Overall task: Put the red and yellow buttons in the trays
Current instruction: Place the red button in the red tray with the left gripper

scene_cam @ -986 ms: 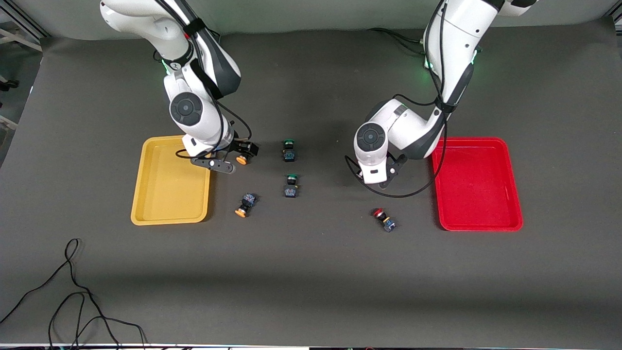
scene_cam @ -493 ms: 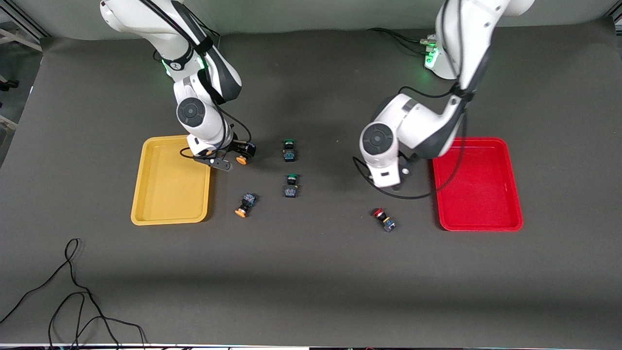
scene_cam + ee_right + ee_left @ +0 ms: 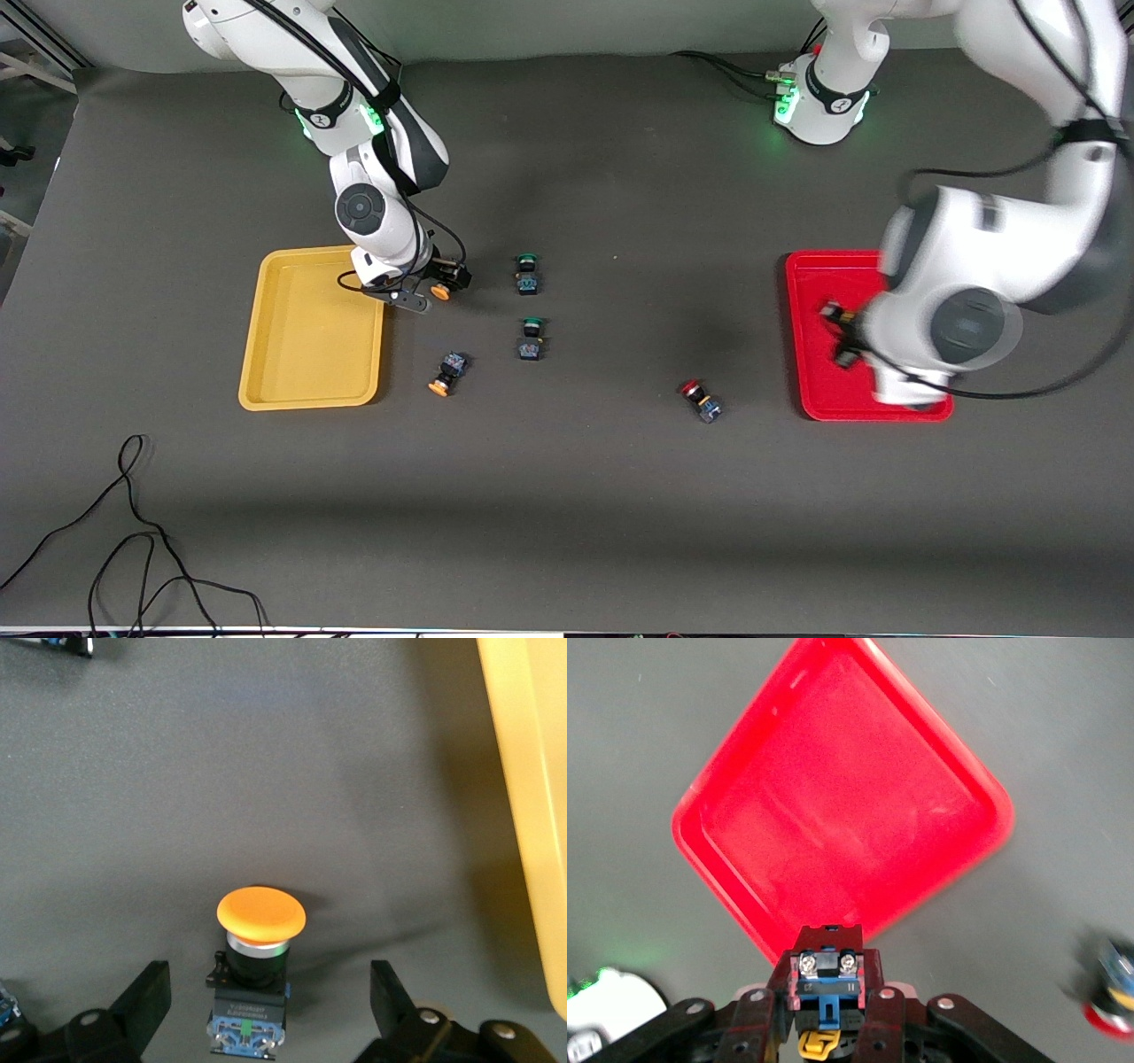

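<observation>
My left gripper (image 3: 840,335) hangs over the red tray (image 3: 828,394), shut on a button (image 3: 824,979). That button's black-and-blue body with two screws shows in the left wrist view; its cap is hidden. The red tray (image 3: 833,815) lies below it there. My right gripper (image 3: 423,291) stands open low at the table beside the yellow tray (image 3: 310,354). An orange-yellow button (image 3: 257,992) lies between its fingers (image 3: 146,997), apart from both. A second yellow button (image 3: 446,373) and a red button (image 3: 700,399) lie on the table nearer the front camera.
Two green-capped buttons (image 3: 527,273) (image 3: 531,339) sit at mid-table between the arms. The yellow tray's rim (image 3: 532,815) runs close beside my right gripper. A black cable (image 3: 133,549) lies loose near the front edge at the right arm's end.
The left arm has swung from mid-table to over the red tray, carrying the button. The right gripper has come down and is now around the yellow button.
</observation>
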`<action>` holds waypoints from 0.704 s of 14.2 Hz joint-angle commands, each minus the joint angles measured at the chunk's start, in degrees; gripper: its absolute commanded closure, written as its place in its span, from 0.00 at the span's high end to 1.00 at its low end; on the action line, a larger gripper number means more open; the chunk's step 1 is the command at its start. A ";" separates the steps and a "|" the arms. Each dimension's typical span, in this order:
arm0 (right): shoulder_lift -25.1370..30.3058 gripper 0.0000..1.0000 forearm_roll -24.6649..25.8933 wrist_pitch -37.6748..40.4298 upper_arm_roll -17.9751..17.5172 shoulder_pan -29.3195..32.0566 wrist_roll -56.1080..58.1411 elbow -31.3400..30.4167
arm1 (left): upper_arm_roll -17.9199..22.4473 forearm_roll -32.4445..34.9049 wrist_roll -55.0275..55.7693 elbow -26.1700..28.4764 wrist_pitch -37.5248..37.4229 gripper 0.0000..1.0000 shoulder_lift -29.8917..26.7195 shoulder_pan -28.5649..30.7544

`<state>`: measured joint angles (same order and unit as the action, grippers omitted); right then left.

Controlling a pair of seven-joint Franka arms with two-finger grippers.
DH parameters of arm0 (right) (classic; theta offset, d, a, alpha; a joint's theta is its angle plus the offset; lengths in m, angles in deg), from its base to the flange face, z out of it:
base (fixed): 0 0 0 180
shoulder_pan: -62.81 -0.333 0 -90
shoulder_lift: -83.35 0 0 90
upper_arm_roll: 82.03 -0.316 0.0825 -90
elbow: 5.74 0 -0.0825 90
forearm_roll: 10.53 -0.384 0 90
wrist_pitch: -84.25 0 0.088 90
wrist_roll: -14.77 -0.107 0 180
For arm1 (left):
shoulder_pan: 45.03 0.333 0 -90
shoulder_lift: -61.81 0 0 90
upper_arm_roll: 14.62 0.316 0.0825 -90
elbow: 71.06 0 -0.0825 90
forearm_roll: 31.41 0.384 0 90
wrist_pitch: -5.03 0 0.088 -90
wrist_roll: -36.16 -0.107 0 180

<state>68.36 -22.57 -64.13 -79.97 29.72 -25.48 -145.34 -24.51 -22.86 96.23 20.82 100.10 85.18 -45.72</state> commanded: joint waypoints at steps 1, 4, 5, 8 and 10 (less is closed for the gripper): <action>-0.21 1.00 -1.05 -1.29 0.32 -0.74 -0.97 0.03 | -0.66 2.95 -2.68 14.58 12.53 0.00 -2.97 2.19; -0.21 1.00 -1.05 -1.29 0.32 -0.74 -0.97 0.03 | -0.66 3.66 -2.95 31.11 28.18 0.00 -7.45 3.33; -0.13 1.00 -1.05 -1.29 0.32 -0.74 -0.97 0.03 | -0.66 3.66 -3.03 35.78 32.41 0.00 -9.29 3.33; -0.12 1.00 -1.05 -1.20 0.32 -0.74 -0.97 0.03 | -0.57 3.84 -3.82 43.55 40.62 0.00 -11.51 3.33; -0.04 1.00 -1.05 -1.12 0.32 -0.74 -0.97 -0.06 | -0.66 3.75 -7.77 43.30 40.28 0.99 -11.59 4.82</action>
<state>68.31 -22.61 -64.36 -79.97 29.72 -25.50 -145.30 -25.20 -19.71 91.86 61.69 139.76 77.14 -42.28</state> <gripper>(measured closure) 0.000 0.630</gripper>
